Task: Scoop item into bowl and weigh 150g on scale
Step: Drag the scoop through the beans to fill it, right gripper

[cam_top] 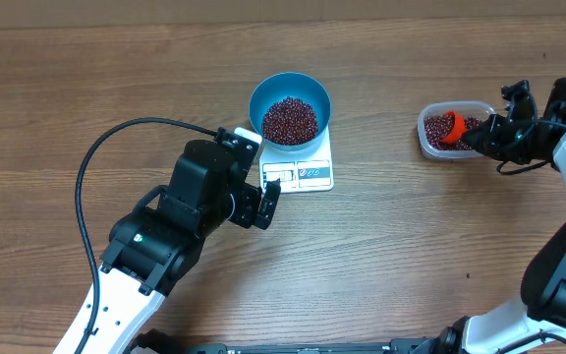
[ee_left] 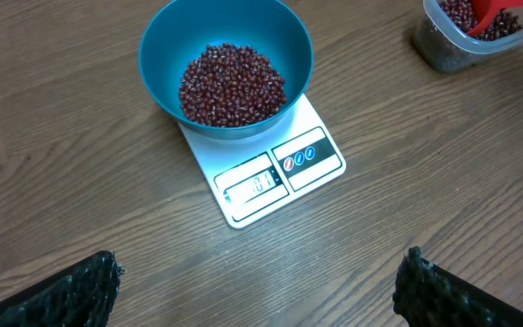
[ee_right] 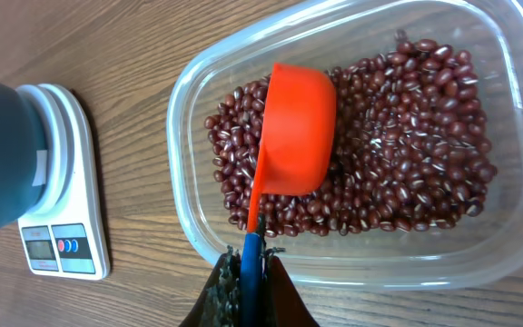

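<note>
The blue bowl stands on the white scale, holding a heap of dark red-brown beans. More beans fill a clear plastic tub at the right. My right gripper is shut on the blue handle of an orange scoop, whose cup lies on its side on the beans in the tub. My left gripper hangs open just in front of the scale, nothing between its fingers.
The left arm's black cable loops over the wooden table at the left. The right arm reaches in from the far right edge beside the tub.
</note>
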Robot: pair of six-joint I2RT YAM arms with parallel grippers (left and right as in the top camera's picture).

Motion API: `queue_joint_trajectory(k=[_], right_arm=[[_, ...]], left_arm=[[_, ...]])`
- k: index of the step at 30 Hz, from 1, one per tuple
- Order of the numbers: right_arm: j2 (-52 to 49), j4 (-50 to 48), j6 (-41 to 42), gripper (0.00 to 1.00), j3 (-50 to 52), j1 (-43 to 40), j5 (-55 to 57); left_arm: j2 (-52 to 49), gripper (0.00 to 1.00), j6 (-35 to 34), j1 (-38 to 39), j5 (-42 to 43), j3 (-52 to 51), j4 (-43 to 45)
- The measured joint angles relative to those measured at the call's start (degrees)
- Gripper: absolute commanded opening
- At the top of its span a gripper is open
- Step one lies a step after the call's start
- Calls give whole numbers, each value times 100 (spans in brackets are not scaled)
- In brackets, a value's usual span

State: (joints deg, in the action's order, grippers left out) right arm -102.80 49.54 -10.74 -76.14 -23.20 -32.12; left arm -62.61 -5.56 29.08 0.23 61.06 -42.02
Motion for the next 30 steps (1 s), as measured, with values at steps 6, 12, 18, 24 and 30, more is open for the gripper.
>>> queue_joint_trajectory(k=[6, 12, 18, 24, 30], right_arm=[[-107, -24, 2, 4, 9, -205, -243], [-181, -107, 2, 4, 66, -275, -358], [-269, -249, -2, 4, 192, -317, -463], [-269, -284, 0, 4, 227, -334, -518], [-271, -280, 9, 4, 229, -334, -538]], left_arm=[[0, 100, 0, 0, 0, 0, 0], [0, 99, 0, 0, 0, 0, 0], [0, 100, 0, 0, 0, 0, 0], [0, 100, 0, 0, 0, 0, 0], [0, 99, 0, 0, -2, 0, 0]])
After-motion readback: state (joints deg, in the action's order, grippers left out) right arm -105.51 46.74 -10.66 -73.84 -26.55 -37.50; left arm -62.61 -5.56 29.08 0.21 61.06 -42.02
